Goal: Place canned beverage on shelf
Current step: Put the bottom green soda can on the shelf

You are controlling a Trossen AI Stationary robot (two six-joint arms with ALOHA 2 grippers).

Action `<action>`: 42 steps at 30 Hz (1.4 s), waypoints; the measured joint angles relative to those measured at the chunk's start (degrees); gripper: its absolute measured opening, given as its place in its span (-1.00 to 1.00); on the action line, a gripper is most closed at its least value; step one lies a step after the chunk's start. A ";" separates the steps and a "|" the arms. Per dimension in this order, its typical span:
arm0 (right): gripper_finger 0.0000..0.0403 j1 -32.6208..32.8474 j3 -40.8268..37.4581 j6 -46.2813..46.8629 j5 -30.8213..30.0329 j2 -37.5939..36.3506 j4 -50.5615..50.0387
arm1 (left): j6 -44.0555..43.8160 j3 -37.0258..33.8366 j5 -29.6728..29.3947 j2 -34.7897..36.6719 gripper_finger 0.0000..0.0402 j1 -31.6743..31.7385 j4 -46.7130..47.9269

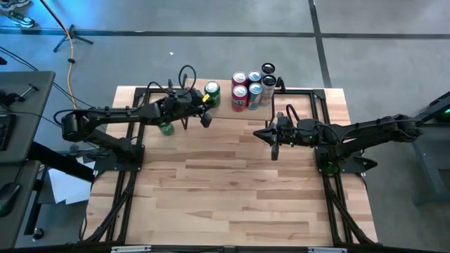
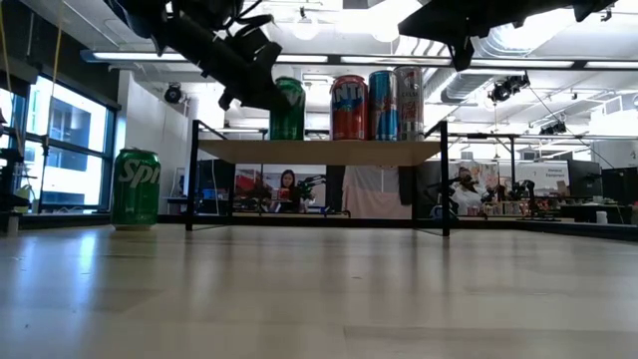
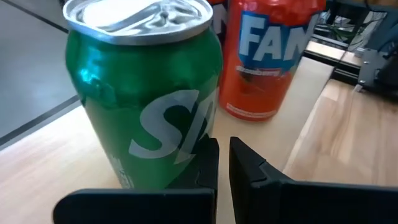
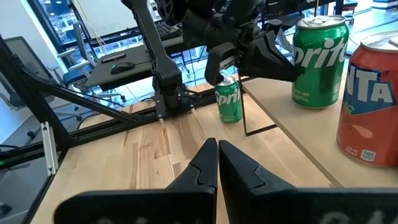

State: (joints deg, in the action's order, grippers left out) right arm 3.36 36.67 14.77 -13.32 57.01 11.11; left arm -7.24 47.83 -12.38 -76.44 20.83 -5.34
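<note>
Beyond the bench (image 1: 232,183) lies an open workshop with ceiling lights and distant desks. At the bench's far edge stands the shelf (image 2: 319,152), a light-wood board on thin black legs. It already carries a green Sprite can (image 3: 146,93) at one end and a cluster of red and blue cans (image 1: 252,86) farther along, so the free board between them seems meant for what comes next. The left gripper (image 1: 206,118) hangs just beside the shelved green can, fingers (image 3: 211,165) closed and holding nothing; I judge that can already delivered. A second green can (image 2: 136,188) stands on the bench beside the shelf's legs, likely awaiting its turn. The right gripper (image 1: 274,144), fingers closed and empty, waits in front of the shelf.
</note>
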 joint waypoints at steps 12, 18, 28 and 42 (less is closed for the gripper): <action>-1.00 0.02 0.00 0.39 0.00 0.00 -0.33 | 0.02 0.00 -1.76 0.71 -1.00 4.19 -0.20; -1.00 0.00 0.00 0.39 0.00 0.00 -0.35 | 0.91 0.00 -1.75 0.71 -1.00 6.04 -0.35; -1.00 0.02 0.00 1.14 0.01 0.00 -0.67 | 2.66 -0.02 1.05 4.27 -1.00 6.65 4.59; -1.00 0.02 0.00 3.22 0.00 0.00 -1.92 | 0.20 0.00 0.00 3.73 -1.00 11.97 2.03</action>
State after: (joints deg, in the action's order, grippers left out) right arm 3.38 36.67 17.99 -13.32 57.01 9.19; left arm -7.04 47.83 -12.38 -72.70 32.80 -3.31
